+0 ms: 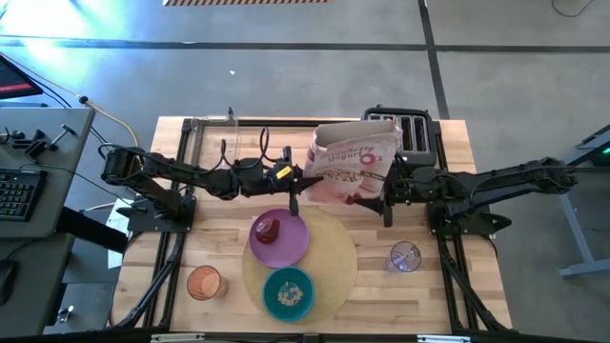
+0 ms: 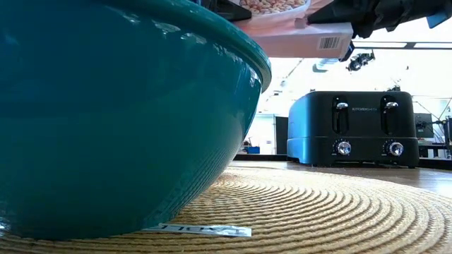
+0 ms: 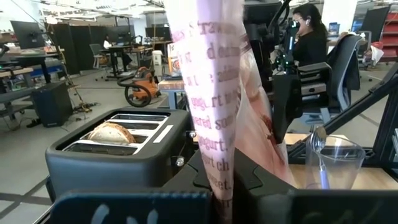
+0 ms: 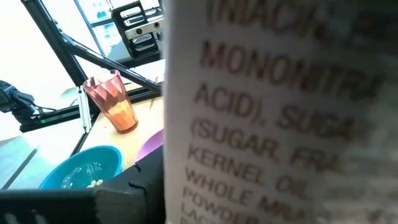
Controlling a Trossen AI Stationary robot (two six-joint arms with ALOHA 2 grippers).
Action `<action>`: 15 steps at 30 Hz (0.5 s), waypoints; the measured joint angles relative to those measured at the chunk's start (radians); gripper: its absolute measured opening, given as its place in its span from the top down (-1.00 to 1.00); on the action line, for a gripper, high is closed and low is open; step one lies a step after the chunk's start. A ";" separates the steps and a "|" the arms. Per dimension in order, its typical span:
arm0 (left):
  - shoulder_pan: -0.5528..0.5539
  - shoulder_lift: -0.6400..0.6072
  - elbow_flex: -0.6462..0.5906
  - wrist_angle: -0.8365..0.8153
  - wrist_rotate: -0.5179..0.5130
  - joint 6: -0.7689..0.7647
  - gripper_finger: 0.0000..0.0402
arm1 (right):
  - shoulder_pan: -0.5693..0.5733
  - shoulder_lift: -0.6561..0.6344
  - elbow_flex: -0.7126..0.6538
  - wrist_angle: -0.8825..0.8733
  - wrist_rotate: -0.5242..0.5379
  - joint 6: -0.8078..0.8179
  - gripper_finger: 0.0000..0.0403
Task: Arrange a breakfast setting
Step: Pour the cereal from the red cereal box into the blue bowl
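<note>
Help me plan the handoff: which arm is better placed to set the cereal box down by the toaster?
Right, probably. The right end effector grips the cereal box on the side nearest the toaster; the left end effector pinches the far edge, behind and to the right of the purple plate.

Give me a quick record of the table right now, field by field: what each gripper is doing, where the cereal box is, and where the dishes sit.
left gripper: shut on the cereal box's edge
right gripper: at the box's other side, fingers against it
cereal box: held above the table in front of the toaster
teal bowl: on the mat, some cereal inside
purple plate: on the mat, red fruit on it
orange cup: left of the mat
clear glass: right of the mat
bagel: in a toaster slot
</note>
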 joint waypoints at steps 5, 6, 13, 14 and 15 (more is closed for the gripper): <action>0.000 0.000 0.000 0.007 0.001 0.001 1.00 | 0.000 0.000 0.000 0.002 0.004 -0.006 0.16; 0.000 0.000 0.000 0.008 0.001 0.000 1.00 | 0.000 0.000 0.000 0.002 0.005 -0.006 0.16; 0.000 0.000 0.000 0.008 0.004 -0.021 1.00 | 0.000 -0.005 0.000 0.004 0.008 -0.006 0.14; 0.000 0.000 0.000 0.008 0.004 -0.022 1.00 | 0.000 -0.007 0.000 0.005 0.011 -0.007 0.13; 0.000 0.000 0.000 0.008 0.007 -0.022 0.99 | 0.001 -0.010 0.000 0.004 0.015 -0.007 0.13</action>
